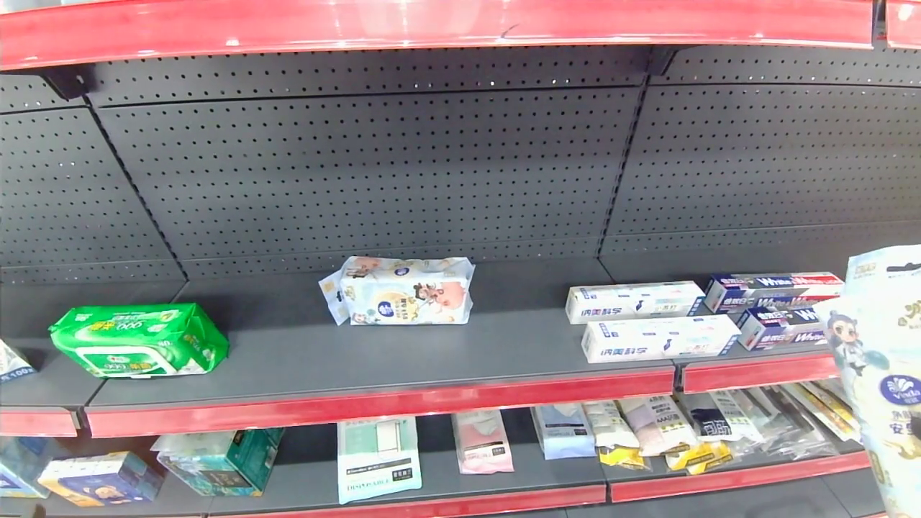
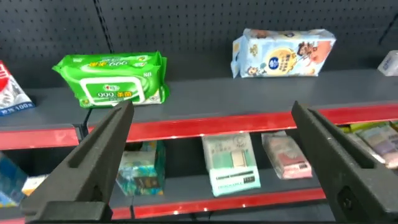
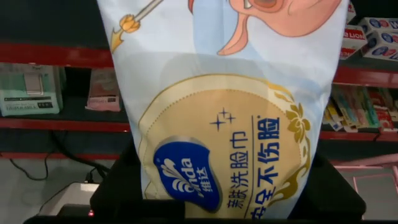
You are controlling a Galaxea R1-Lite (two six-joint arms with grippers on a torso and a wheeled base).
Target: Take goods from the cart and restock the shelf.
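Observation:
A tall light-blue tissue pack (image 3: 230, 124) with cartoon print is clamped between the black fingers of my right gripper (image 3: 227, 193). The same pack (image 1: 881, 374) hangs at the far right, in front of the shelf. A matching tissue pack (image 1: 403, 290) lies on its side mid-shelf on the dark shelf board (image 1: 302, 360). My left gripper (image 2: 211, 155) stands open and holds nothing, facing the shelf's red front edge (image 2: 249, 124), with the lying tissue pack (image 2: 283, 53) and a green wipes pack (image 2: 115, 78) beyond it.
The green wipes pack (image 1: 140, 339) lies at the shelf's left. Toothpaste boxes (image 1: 658, 320) and red-and-blue boxes (image 1: 777, 298) lie at its right. The lower shelf (image 1: 504, 496) holds several flat packets and boxes. A red-edged upper shelf (image 1: 432, 25) overhangs. Bare board lies either side of the lying tissue pack.

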